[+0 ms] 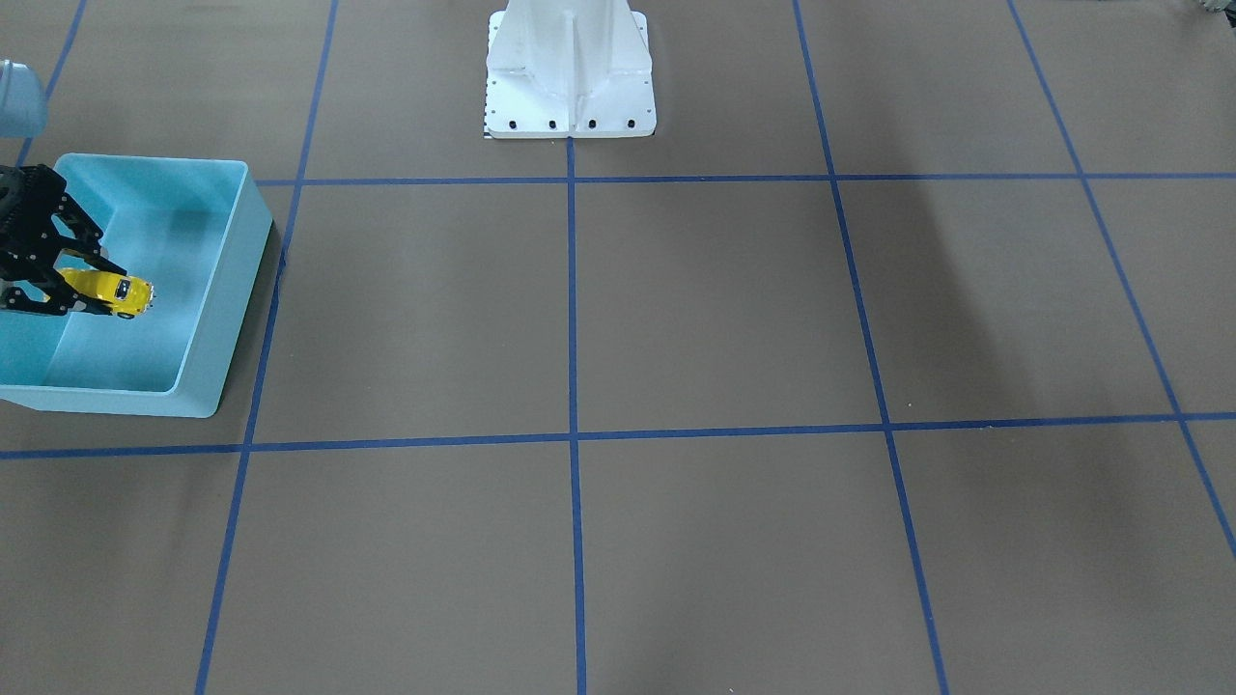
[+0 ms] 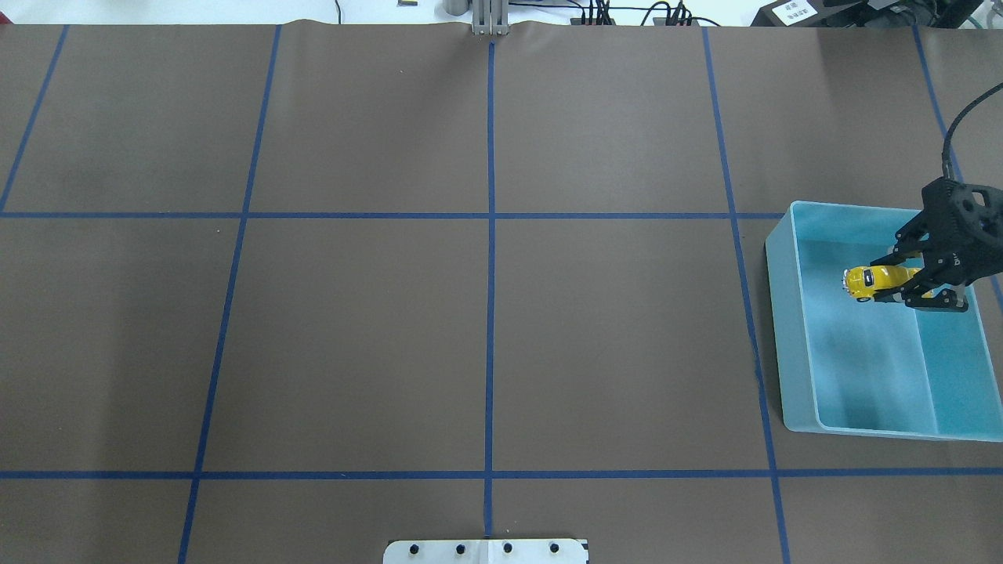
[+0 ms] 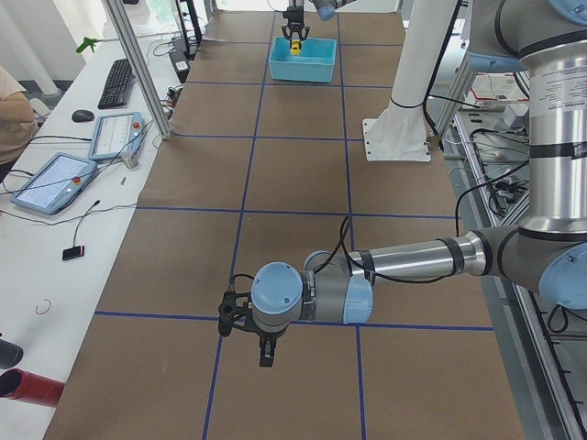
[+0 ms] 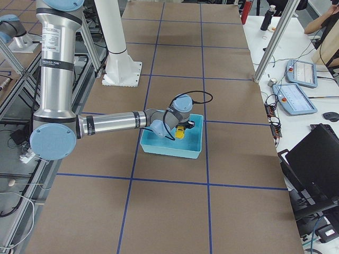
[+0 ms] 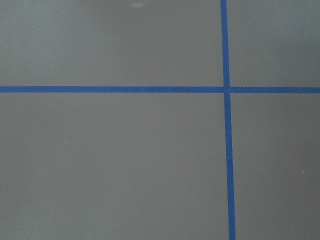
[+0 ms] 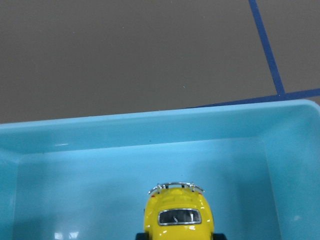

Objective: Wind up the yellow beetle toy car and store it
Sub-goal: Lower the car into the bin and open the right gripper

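Note:
The yellow beetle toy car (image 2: 866,280) hangs over the inside of the light blue bin (image 2: 776,329), held end-down. My right gripper (image 2: 901,282) is shut on it, reaching down from above the bin. In the front-facing view the car (image 1: 121,292) juts from the gripper (image 1: 87,288) above the bin (image 1: 232,290). The right wrist view shows the car's roof and rear window (image 6: 177,215) above the bin floor. My left gripper (image 3: 261,344) shows only in the exterior left view, low over bare table; I cannot tell whether it is open.
The white robot base (image 1: 570,87) stands at the table's robot-side edge. Blue tape lines (image 2: 490,235) grid the brown table. The bin holds nothing but the hanging car. A desk with tablets (image 3: 55,179) runs along the far side.

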{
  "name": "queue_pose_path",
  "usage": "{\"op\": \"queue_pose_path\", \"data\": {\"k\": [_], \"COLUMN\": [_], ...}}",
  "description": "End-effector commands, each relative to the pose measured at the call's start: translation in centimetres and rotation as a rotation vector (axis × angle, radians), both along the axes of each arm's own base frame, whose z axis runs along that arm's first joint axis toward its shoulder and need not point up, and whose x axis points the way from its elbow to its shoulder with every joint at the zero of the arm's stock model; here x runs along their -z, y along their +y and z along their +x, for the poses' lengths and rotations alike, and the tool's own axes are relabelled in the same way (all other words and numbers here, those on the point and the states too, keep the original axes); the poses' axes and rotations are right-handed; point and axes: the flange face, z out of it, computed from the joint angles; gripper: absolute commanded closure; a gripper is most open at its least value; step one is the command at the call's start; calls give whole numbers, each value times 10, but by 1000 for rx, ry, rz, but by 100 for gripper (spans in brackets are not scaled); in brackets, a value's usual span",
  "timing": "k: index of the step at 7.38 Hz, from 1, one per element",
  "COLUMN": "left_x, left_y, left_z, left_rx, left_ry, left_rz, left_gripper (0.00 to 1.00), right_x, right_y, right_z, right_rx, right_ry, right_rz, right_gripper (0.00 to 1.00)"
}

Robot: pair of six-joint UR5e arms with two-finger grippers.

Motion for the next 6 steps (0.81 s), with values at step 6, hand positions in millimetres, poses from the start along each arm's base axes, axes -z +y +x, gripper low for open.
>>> {"op": "queue_pose_path", "data": {"k": [6], "left_x": [1], "left_y": [-1], "left_z": [0], "left_rx": [0], "left_ry": [0], "left_rz": [4], "left_gripper": [0], "right_x": [-38], "right_y": [14], "right_z": [-39], "right_rx": [47], "right_ry": [-31], "right_rz": [-32], "right_gripper": [63]}}
